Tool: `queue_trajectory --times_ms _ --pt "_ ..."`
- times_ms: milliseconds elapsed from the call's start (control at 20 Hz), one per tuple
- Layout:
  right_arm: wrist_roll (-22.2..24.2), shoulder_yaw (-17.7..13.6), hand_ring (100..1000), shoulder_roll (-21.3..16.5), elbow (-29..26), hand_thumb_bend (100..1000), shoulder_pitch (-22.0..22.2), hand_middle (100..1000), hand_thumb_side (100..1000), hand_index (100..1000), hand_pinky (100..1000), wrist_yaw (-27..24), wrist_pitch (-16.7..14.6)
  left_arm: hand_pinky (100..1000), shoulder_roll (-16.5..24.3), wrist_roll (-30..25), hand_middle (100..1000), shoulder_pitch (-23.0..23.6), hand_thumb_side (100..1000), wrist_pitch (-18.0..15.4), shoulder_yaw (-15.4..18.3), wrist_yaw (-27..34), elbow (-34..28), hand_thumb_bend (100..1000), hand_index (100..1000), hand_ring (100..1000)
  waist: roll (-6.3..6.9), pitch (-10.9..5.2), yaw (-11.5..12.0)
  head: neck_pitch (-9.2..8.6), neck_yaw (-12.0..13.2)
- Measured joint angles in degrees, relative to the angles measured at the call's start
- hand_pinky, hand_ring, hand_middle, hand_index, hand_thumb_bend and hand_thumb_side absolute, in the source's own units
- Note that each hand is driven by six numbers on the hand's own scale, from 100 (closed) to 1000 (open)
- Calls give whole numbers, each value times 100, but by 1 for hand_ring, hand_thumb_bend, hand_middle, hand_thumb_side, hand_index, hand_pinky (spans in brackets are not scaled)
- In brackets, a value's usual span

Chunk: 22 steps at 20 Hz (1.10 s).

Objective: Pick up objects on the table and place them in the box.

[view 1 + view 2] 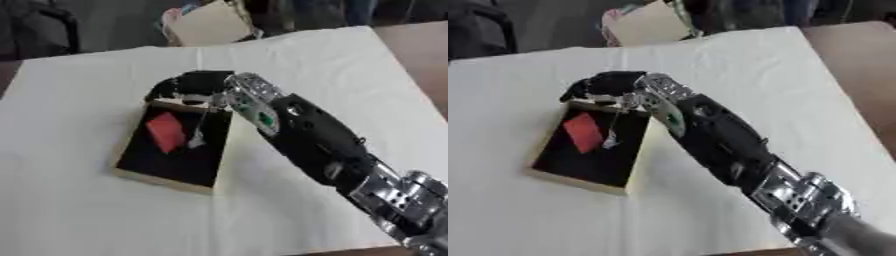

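Observation:
A shallow box with a black inside and a pale wooden rim lies on the white tablecloth, left of centre. A red block lies in its far half. Beside the block is a small grey thing, with a thin line running from it up toward the hand. My right arm comes in from the lower right. Its black hand hovers over the box's far rim, and its grip is hidden from here. My left hand shows in neither view.
A beige cardboard piece stands past the table's far edge, and a dark chair sits at the top left. The tablecloth's right edge borders brown tabletop. White tablecloth stretches left of and in front of the box.

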Motion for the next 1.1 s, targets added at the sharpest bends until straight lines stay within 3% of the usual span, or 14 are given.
queue_trajectory --times_ms 200,450,600,850,950,1100 --pt "-69 -287 809 -422 -405 621 -198 846 403 984 701 -594 424 819 4 2 771 54 507 2 0 0 3 456 849 771 -1 -66 -87 28 31" --pt "-588 -1037 767 -846 -315 653 -456 805 429 960 624 -1475 1256 819 33 10 772 146 507 10 0 3 37 455 849 771 2 -141 -177 50 130" --pt "-1078 -1563 747 -978 302 625 -591 785 439 944 590 -1845 1718 819 62 16 772 190 507 16 0 6 43 453 849 772 15 -168 -196 51 182" --pt "-2292 -2432 733 -1149 2106 577 -682 769 414 923 568 -2286 2319 818 105 25 772 227 507 26 0 7 72 452 849 771 22 -208 -186 52 239" --pt "-2737 -2626 727 -1241 2770 567 -675 766 410 918 560 -2410 2436 818 126 28 771 241 505 28 0 8 72 449 848 771 23 -209 -225 53 273" --pt "-3141 -2738 727 -1377 3316 558 -592 766 421 919 557 -2608 2423 818 161 44 771 294 504 44 0 32 79 445 848 770 35 -210 -275 53 332"
